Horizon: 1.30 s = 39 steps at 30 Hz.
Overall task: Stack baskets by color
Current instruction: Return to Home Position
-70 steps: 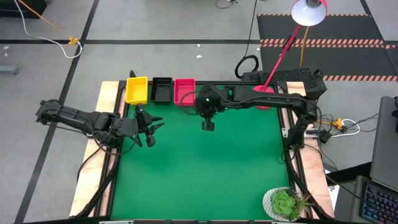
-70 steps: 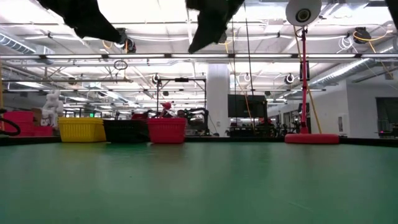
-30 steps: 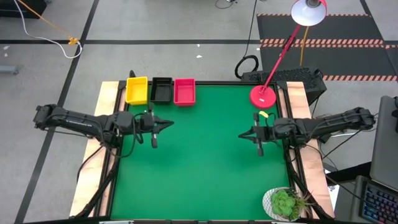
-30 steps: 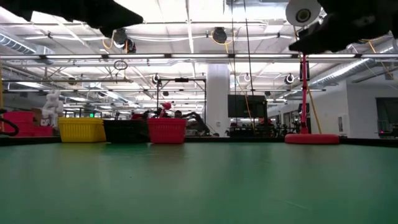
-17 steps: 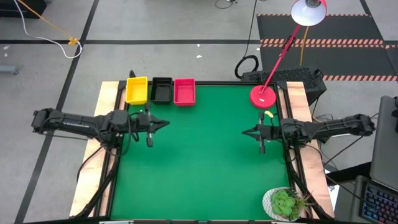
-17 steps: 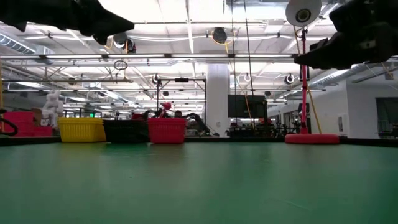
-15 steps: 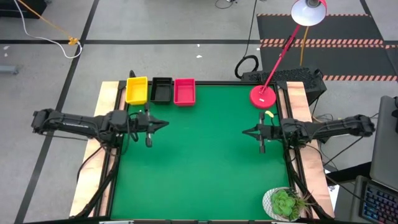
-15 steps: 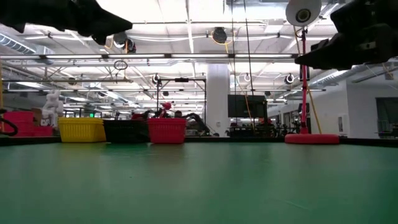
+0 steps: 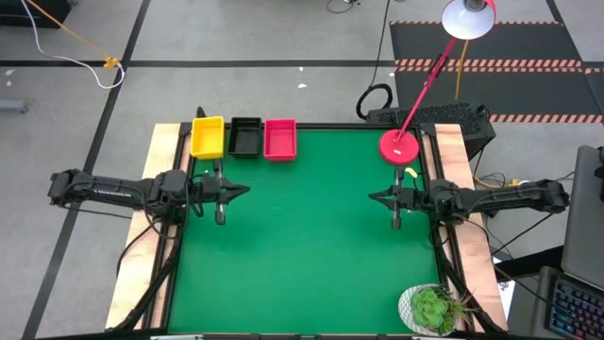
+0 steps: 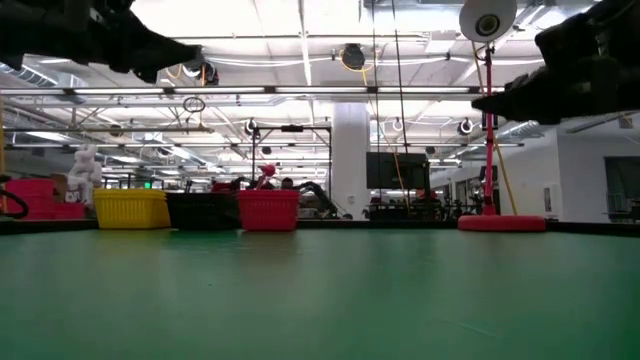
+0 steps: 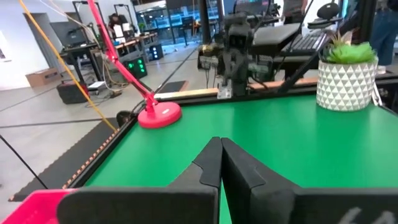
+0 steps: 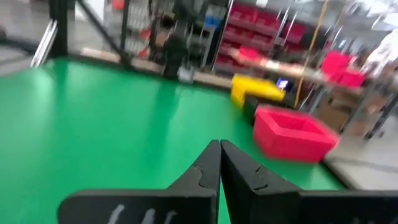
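Note:
A yellow basket (image 9: pixel 208 137), a black basket (image 9: pixel 245 136) and a pink-red basket (image 9: pixel 279 138) stand side by side, bottoms down, at the far left of the green table (image 9: pixel 311 246). The low view shows the same row: yellow basket (image 10: pixel 131 209), black basket (image 10: pixel 203 210), pink-red basket (image 10: pixel 268 210). My left gripper (image 9: pixel 247 189) hovers shut near the left edge, pointing level toward the right, and holds nothing. My right gripper (image 9: pixel 371 197) hovers shut near the right edge, pointing level toward the left, also with nothing in it. Both are well above the table and clear of the baskets.
A red round lamp base (image 9: pixel 399 147) stands at the far right corner, its pole leaning up to the lamp head (image 9: pixel 469 19). A potted plant (image 9: pixel 432 308) sits at the near right corner. A small yellow piece (image 9: pixel 408 174) is on my right arm's cable.
My right arm has drawn back and sunk a little. My left gripper has stayed near the table's left edge, my right gripper has gone toward the right edge. My left gripper has closed, my right has stayed shut. The baskets have not moved.

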Motion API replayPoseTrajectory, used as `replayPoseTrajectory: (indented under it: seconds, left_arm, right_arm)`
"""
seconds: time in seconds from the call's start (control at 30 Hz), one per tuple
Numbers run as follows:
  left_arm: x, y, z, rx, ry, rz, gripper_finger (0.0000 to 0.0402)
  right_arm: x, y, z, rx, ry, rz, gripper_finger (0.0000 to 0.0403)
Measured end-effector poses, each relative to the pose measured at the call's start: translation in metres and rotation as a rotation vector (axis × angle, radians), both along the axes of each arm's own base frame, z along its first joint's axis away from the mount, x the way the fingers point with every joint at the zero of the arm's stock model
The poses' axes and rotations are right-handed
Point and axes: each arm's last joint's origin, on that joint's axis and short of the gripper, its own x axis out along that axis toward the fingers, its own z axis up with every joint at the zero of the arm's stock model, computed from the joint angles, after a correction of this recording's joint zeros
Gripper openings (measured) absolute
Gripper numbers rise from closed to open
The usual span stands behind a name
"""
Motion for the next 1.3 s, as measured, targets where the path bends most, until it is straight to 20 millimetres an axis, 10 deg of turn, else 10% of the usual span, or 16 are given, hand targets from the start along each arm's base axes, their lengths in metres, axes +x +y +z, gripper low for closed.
replayPoseTrajectory:
  seconds: [1.3]
  left_arm:
    - [-0.026,0.014,-0.057,-0.061,-0.081,-0.049,0.0002]
  right_arm:
    - [-0.011,-0.007,0.003,-0.02,-0.037,-0.043,0.0004]
